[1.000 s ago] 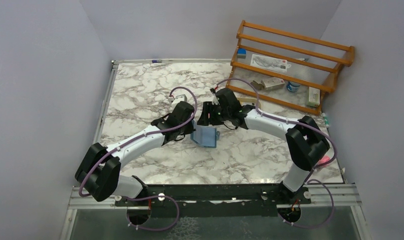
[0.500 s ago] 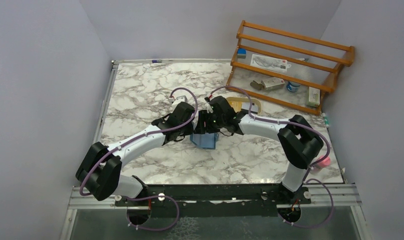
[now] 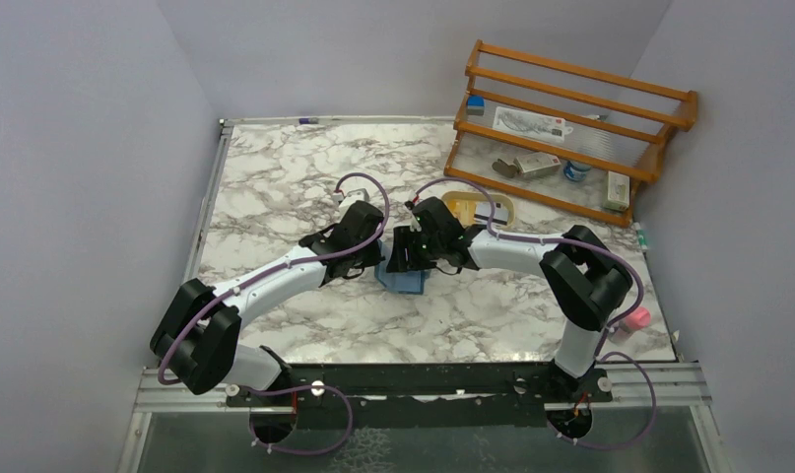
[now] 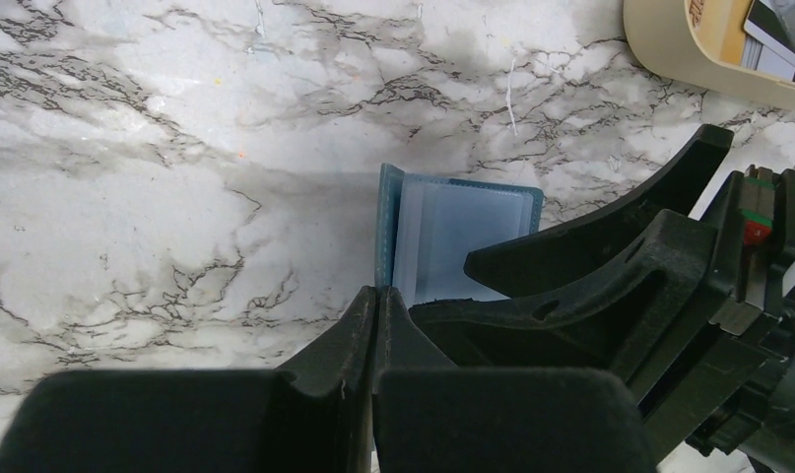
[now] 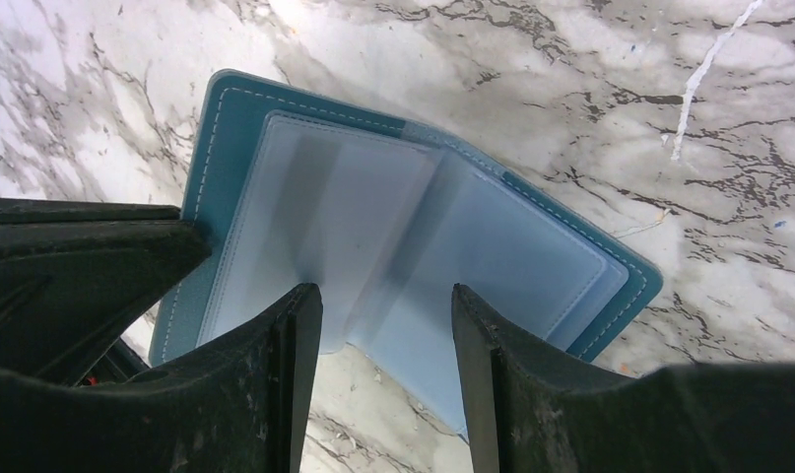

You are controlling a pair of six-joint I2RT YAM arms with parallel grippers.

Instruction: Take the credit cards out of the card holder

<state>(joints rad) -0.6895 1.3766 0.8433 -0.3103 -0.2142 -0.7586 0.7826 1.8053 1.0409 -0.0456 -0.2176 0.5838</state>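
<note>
**Fingers, left gripper** point(image 4: 375, 294): closed tight. The tips meet on the near edge of the holder's point(image 5: 304, 197) teal cover and appear to pinch it.

**Fingers, right gripper** point(image 5: 383, 296): about half open and holding nothing. They straddle the pale inner sleeves near the fold, just above or touching them; which one cannot be told.

**Holder:** lies open on the table point(image 4: 127, 197) between the two grippers. One cover stands up at the left gripper and the other lies flatter.
- Material: teal leather-like skin with a stitched border and rounded corners.
- Inside: pale blue translucent sleeves, soft and glossy, layered like pages.
- Contents: no card can be made out in the sleeves.

**Tray** point(image 4: 669, 59): tan, with a smooth rounded rim, well apart from the holder. Two thin flat pieces lie in it, one yellow-orange point(image 4: 733, 25) and one whitish point(image 4: 772, 34), probably the cards.

**Table:** polished, hard, grey-veined marble pattern, likely slippery.

**Risks:**
- The thin cover may slip from the left pinch, because the hold is on an edge only. The holder would then fall shut or skate across the table.
- The right fingers closing here would take a soft sleeve rather than a card, creasing it or dragging the whole holder.
- The two grippers are crowded closely over the holder, so a small sideways move could knock one against the other.
- A sleeve taken for empty could still hide a card.
</note>
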